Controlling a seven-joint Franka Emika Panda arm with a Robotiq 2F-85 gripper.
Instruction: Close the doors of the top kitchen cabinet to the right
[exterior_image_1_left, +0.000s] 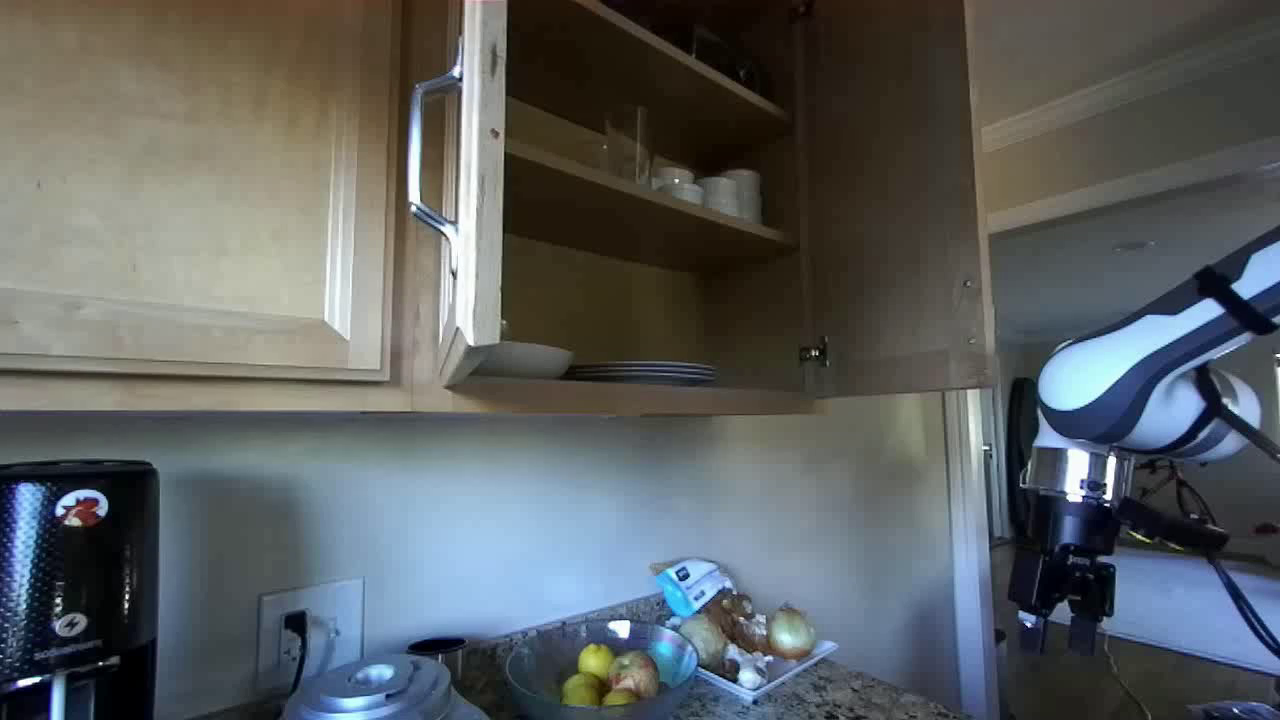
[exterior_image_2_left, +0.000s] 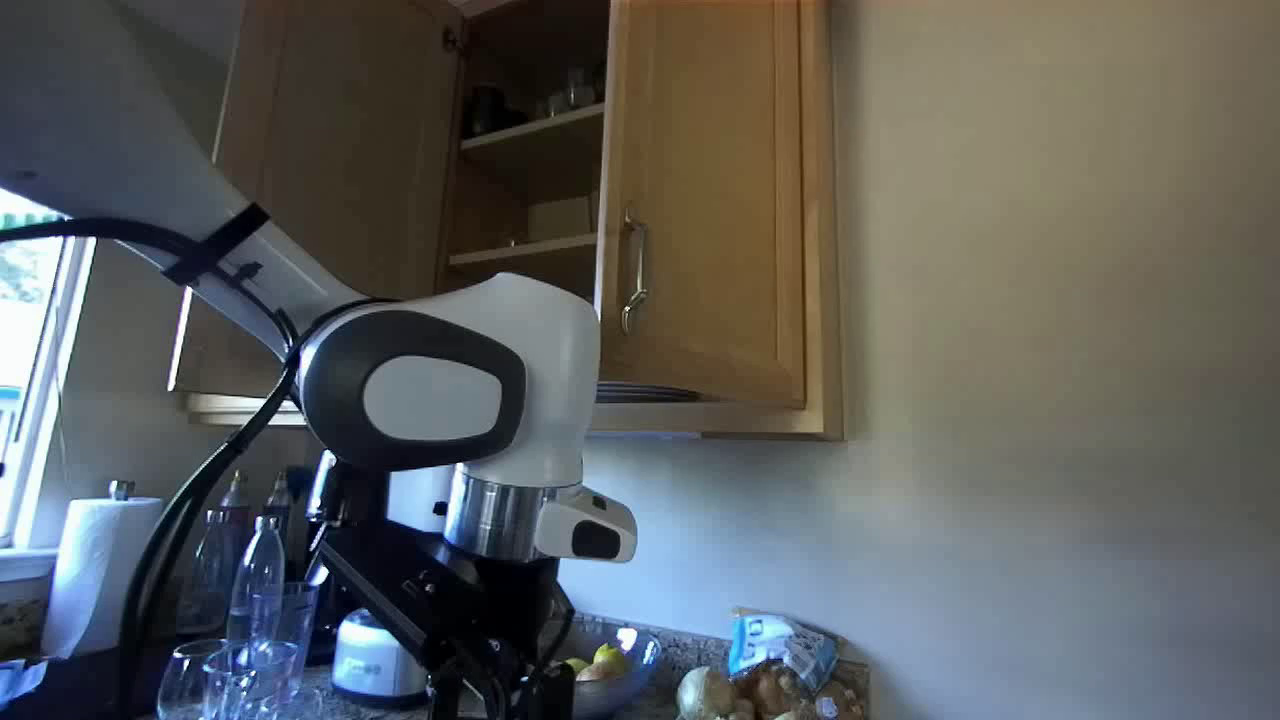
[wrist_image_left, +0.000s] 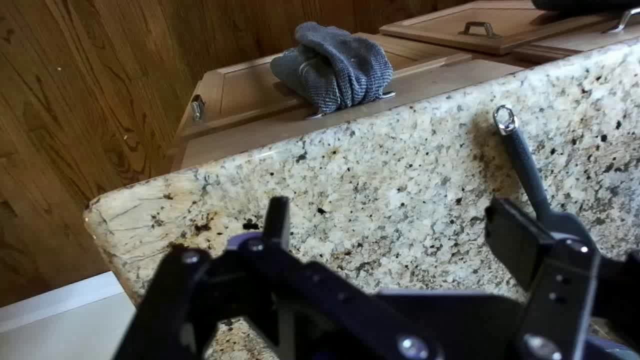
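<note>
Granite countertop (wrist_image_left: 370, 175); wooden floor (wrist_image_left: 85, 115); beige wall (exterior_image_2_left: 1060, 380).

In an exterior view the white-and-grey arm (exterior_image_1_left: 1150, 365) reaches in from the right edge, slopes down leftward and bends; below its silver collar (exterior_image_1_left: 1075, 472) the end effector (exterior_image_1_left: 1058, 632) hangs in the lower right, pointing down. In an exterior view the arm slants from the upper left to a rounded wrist (exterior_image_2_left: 450, 390) just left of centre, its lower end cut off by the bottom edge. In the wrist view two black fingers (wrist_image_left: 276, 220) stand well apart in the lower half, one left of centre, one toward the right.
</note>
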